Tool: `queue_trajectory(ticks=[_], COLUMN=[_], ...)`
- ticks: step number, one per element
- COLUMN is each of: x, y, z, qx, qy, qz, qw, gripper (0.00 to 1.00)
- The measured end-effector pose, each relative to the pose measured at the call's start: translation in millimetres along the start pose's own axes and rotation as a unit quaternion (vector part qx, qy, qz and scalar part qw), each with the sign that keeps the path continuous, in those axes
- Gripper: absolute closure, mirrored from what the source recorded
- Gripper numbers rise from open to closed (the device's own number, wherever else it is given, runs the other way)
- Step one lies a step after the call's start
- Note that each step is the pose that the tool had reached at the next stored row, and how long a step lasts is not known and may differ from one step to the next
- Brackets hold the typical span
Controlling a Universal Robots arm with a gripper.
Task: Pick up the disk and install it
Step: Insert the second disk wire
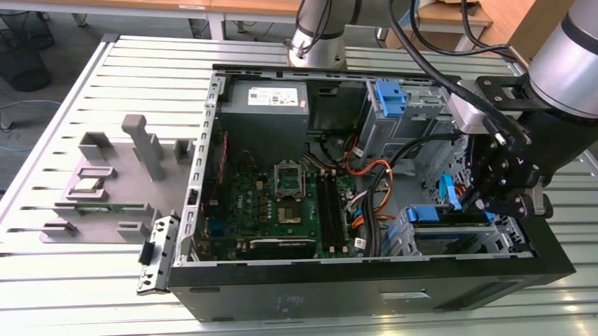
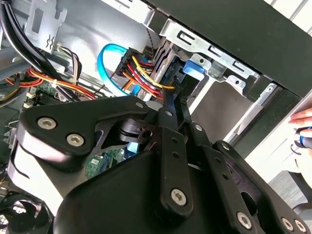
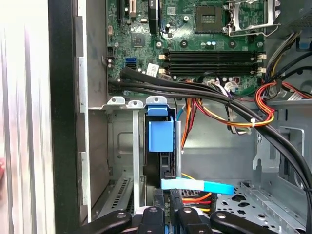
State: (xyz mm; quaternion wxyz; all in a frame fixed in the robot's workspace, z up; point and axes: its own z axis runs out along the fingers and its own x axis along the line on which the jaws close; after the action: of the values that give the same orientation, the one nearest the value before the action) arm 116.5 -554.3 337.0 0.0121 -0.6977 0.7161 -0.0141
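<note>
The arm point(image 1: 570, 56) is a thick silver-grey tube with a smooth sheen, and its base column point(image 1: 313, 31) is the same pale metal. Black cables point(image 1: 421, 49) loop down along it to a light grey block at the wrist. Below that hangs the claw point(image 1: 509, 199), all matt black, built of flat linkage plates. Round silver screw heads point(image 2: 178, 196) dot its joints in the second wrist view.

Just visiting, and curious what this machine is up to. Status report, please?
Gripper low in the drive cage, right at the disk. Disk in the cage bay, blue handle showing. Flat blue cable crossing beside the gripper.
</note>
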Motion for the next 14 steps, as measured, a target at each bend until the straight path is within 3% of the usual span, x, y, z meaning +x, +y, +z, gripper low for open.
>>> queue_trajectory(ticks=[7,14], x=[-0.2,-0.3], y=[-7.0,-9.7], z=[0.3,0.4], qx=[-0.0125,-0.0209], qy=[0.0003,0.0005], qz=[0.000,0.000], qw=[0.9999,0.9998], gripper=[0.82,0.82])
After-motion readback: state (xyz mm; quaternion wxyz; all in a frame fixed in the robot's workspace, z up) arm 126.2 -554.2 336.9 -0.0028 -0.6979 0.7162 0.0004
